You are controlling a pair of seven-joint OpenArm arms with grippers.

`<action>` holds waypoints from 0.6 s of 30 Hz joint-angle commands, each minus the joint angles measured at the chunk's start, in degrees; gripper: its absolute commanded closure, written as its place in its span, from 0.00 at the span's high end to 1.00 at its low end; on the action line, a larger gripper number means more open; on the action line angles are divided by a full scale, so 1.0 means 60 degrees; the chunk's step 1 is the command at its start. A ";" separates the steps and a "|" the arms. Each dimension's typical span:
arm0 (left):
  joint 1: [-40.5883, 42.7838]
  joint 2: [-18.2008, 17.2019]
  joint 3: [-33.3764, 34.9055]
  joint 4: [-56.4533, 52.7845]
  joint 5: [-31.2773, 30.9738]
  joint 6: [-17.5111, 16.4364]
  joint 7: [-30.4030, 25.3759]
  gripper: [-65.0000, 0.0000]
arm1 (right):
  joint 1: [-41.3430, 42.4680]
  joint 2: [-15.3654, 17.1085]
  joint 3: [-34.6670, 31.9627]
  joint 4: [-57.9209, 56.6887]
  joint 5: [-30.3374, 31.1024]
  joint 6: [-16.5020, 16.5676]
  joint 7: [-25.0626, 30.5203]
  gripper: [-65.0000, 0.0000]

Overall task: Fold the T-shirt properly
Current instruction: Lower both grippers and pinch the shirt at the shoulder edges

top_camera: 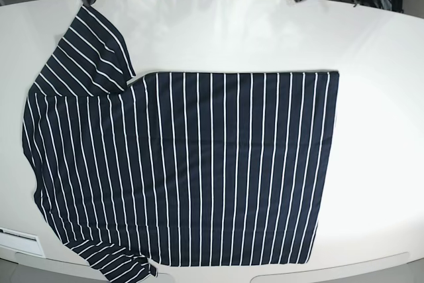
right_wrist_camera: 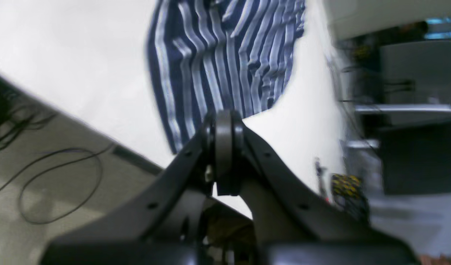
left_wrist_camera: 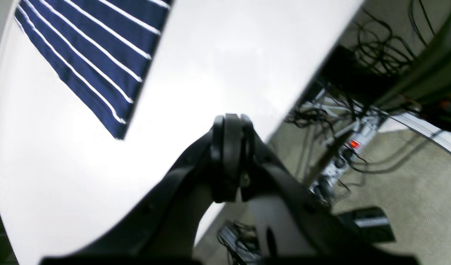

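Both arms are drawn back to the far edge of the white desk (top_camera: 218, 24). The left end effector (left_wrist_camera: 231, 121) has its jaws pressed together on nothing, hanging over the desk's edge. The right end effector (right_wrist_camera: 223, 117) is likewise pressed together and empty, high above the striped sleeve. The dark navy short-sleeved fabric T-shirt with thin white stripes (top_camera: 185, 164) lies spread flat across the desk, one sleeve reaching toward the right arm. Tangled black cables (left_wrist_camera: 380, 51) and a power strip (left_wrist_camera: 343, 154) lie on the carpeted floor beyond.
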 commanded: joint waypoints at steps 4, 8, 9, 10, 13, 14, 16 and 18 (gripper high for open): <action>-0.0426 -0.0062 -0.0627 0.0157 -0.0058 -0.0430 -0.0157 0.00 | 0.0535 0.0040 -0.0004 0.0171 0.0790 0.0838 0.0554 0.00; -0.1053 -0.0058 -0.1701 0.0153 -0.1453 -0.1643 -0.0317 0.00 | 0.1319 0.0040 0.0178 0.0171 0.1843 0.1519 0.1035 0.00; -0.1239 -0.0062 -0.1960 0.0131 -0.1887 -0.2014 -0.0412 0.00 | 0.1526 0.0040 0.0321 0.0171 0.2222 0.1730 0.1206 0.00; -0.1435 -0.0058 -0.2197 0.0080 -0.2306 -0.2353 -0.0492 0.00 | 0.1745 0.0040 0.0499 0.0171 0.2681 0.1960 0.1377 0.00; -0.2018 -0.0062 -0.2641 -0.0171 -0.3264 -0.3177 -0.0543 0.00 | 0.2506 0.0040 0.1300 0.0171 0.4178 0.2838 0.1840 0.00; -0.2186 -0.0062 -0.2688 -0.0284 -0.3355 -0.3410 -0.0550 0.00 | 0.2736 0.0036 0.1639 0.0171 0.4717 0.3100 0.1931 0.00; -0.2466 -0.0062 -0.2692 -0.0572 -0.3370 -0.3891 -0.0732 0.00 | 0.3034 0.0040 0.2390 0.0171 0.5971 0.3599 0.2102 0.00; -0.2714 -0.0066 -0.2688 -0.0980 -0.3370 -0.4397 -0.0991 0.00 | 0.3147 0.0040 0.3111 0.0171 0.7155 0.4291 0.2317 0.00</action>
